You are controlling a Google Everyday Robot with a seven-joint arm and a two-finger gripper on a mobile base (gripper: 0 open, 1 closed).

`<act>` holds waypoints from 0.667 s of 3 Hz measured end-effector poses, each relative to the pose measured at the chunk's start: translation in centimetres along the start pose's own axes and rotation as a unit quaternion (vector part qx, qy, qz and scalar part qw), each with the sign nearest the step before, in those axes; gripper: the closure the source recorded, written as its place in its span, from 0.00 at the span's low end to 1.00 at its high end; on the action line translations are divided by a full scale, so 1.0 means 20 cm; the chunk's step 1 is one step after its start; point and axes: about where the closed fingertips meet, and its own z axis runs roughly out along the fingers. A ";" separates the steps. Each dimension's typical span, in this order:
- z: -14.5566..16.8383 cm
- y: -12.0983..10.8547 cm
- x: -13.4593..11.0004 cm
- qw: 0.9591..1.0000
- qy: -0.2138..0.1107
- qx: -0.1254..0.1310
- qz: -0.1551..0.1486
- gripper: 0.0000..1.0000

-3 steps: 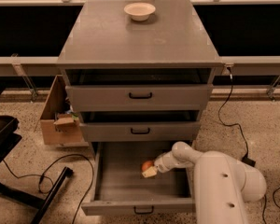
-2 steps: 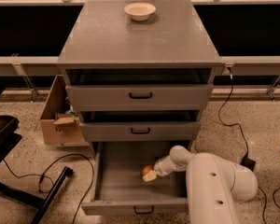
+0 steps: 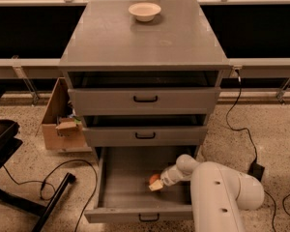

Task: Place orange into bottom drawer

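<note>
The bottom drawer (image 3: 121, 187) is pulled open below two shut grey drawers. The orange (image 3: 154, 178) shows as a small orange patch inside it, towards the right, mostly hidden by the gripper. My gripper (image 3: 155, 184) reaches down into the drawer from the right, at the end of the white arm (image 3: 217, 192), and its tip is right at the orange, low near the drawer floor.
A cream bowl (image 3: 144, 10) stands on the cabinet top (image 3: 135, 37). A cardboard box (image 3: 60, 124) sits on the floor left of the cabinet. Black cables (image 3: 63, 178) and a dark chair base (image 3: 5, 144) lie at the left. A cable and plug (image 3: 255, 168) lie at the right.
The arm has lowered and drawn in, bringing the gripper and orange deeper down into the bottom drawer.
</note>
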 end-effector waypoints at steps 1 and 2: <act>0.00 0.00 0.00 1.000 0.000 0.000 0.000 0.50; 0.00 0.00 0.00 1.000 0.000 0.000 0.000 0.28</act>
